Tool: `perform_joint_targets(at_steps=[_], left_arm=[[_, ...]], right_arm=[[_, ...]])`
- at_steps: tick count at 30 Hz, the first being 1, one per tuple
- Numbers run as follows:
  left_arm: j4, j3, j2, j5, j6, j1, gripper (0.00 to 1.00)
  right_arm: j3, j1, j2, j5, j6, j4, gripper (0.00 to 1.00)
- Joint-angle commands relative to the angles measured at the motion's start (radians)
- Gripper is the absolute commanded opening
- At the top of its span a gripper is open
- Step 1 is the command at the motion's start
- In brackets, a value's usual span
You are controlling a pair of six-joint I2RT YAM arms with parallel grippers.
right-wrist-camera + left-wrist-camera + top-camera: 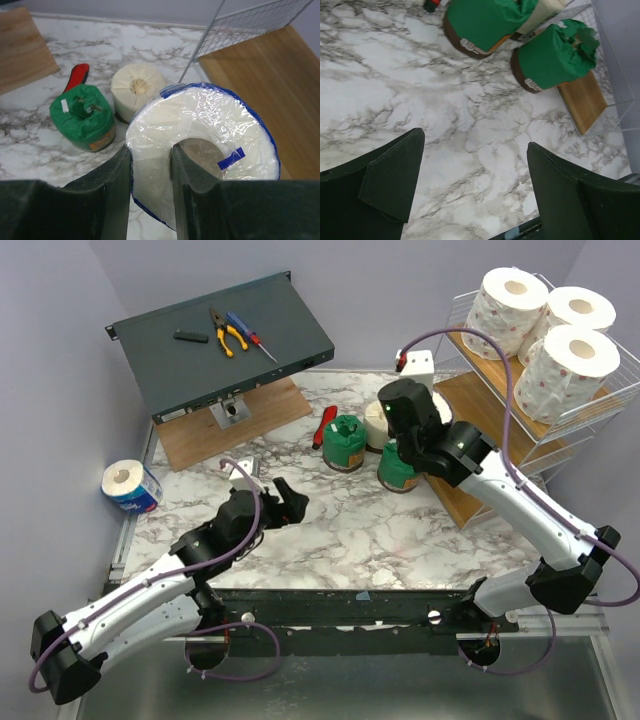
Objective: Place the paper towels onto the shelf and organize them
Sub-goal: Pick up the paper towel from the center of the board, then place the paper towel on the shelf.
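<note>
My right claw [151,162] pinches the blue-wrapped roll [210,125] by its wall, one finger in the core, near the shelf [482,400]. Its top tier holds three pink-specked rolls [565,360]. My left claw [475,142] hangs spread. The green rolls [82,117] carry labels too small to read.

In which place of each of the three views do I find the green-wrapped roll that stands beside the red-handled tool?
Top external: the green-wrapped roll sits near the centre, just right of the red-handled tool.
Left wrist: the roll is at the top edge, middle, partly cut off.
Right wrist: the roll is at the left, halfway down.
Shared landmark: the red-handled tool, beside it in every view.
</note>
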Motion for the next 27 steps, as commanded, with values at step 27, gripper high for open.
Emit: perform_joint_targets(at_steps=[27], left_arm=[[0.385, 0.226, 0.347, 0.277, -0.006, -0.006, 0.84]], right_arm=[[0.144, -0.215, 0.016, 0.017, -0.089, -0.003, 0.32]])
